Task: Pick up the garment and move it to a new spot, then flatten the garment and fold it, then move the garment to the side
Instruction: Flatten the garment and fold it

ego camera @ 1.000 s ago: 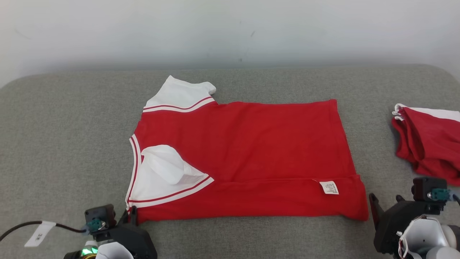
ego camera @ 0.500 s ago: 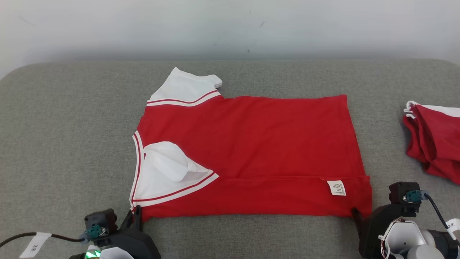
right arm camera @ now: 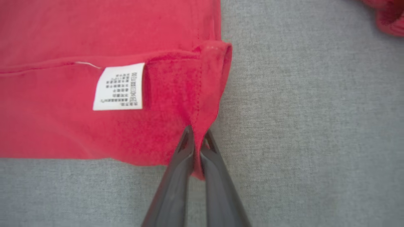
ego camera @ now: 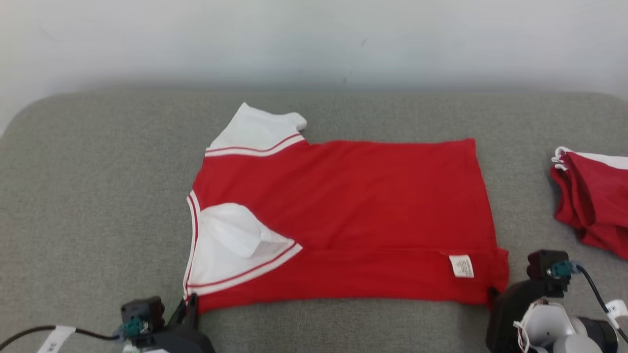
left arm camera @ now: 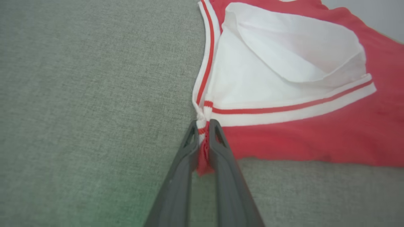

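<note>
The garment (ego camera: 343, 211) is a red shirt with white, red-striped sleeves, lying spread on the grey cushion with its near edge folded up and a white care label (ego camera: 461, 266) showing. My left gripper (ego camera: 190, 300) is shut on the garment's (left arm camera: 315, 138) near left corner by the collar; the left wrist view shows cloth pinched between the fingers (left arm camera: 189, 148) of this gripper (left arm camera: 203, 124). My right gripper (ego camera: 491, 294) is shut on the garment's (right arm camera: 94, 132) near right hem corner, where red cloth is squeezed between its fingers (right arm camera: 183, 151) just right of the label (right arm camera: 120, 86); the gripper (right arm camera: 196, 130) points up that view.
A second red and white garment (ego camera: 593, 196) lies bunched at the cushion's right edge, its edge also in the right wrist view (right arm camera: 388, 15). The grey cushion (ego camera: 98, 196) spreads wide to the left and behind. A pale wall (ego camera: 314, 39) rises at the back.
My right gripper has moved in to the near right hem corner and shut on it, bunching the cloth slightly. The left gripper stays shut on its corner. The head camera has shifted.
</note>
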You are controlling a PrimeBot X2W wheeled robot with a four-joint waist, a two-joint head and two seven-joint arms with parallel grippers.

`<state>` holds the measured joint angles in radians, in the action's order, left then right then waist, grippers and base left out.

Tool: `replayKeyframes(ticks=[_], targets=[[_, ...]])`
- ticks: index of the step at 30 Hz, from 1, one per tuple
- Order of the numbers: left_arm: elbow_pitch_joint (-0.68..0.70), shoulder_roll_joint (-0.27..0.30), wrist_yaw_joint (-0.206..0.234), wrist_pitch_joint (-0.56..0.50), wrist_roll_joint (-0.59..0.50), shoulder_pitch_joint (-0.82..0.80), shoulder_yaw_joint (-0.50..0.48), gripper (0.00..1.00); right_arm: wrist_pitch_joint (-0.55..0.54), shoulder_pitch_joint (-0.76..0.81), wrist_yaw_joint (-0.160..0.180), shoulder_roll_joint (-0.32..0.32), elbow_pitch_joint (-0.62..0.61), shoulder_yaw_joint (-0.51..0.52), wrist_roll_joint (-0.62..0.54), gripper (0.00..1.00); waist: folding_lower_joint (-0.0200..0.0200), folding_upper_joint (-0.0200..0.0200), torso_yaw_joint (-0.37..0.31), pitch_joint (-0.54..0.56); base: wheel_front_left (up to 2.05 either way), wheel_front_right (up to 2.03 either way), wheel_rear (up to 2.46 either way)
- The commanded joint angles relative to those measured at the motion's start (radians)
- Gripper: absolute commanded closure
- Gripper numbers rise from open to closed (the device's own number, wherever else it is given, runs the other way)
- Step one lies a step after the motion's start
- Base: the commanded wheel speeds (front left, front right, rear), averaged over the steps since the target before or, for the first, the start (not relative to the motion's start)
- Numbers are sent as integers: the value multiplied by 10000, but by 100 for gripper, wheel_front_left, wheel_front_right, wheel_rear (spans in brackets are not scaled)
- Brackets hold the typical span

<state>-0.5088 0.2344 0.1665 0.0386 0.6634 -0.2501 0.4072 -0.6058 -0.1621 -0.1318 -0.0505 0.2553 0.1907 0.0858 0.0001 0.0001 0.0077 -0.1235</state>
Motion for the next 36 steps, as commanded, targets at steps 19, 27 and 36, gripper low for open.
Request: replayKeyframes(ticks=[19, 27, 36], targets=[[3099, 1290, 1038, -892, 87, 3180, 8, 100, -1585, 3103, 26, -11, -2895, 389, 1223, 100, -1, -1, -280, 1342, 0, 0, 0], [3491, 1244, 1348, -1050, 148, 3790, 119, 0, -1253, 3192, 26, -5, -2332, 49, 1352, 0, -1, -1, -359, 1354, 0, 0, 0], [4118, 2056, 1448, -1399, -328, 2749, -104, 0, -1292, 2032, 26, 0, -3100, -106, 420, 0, -1, -1, -361, 1142, 0, 0, 0]])
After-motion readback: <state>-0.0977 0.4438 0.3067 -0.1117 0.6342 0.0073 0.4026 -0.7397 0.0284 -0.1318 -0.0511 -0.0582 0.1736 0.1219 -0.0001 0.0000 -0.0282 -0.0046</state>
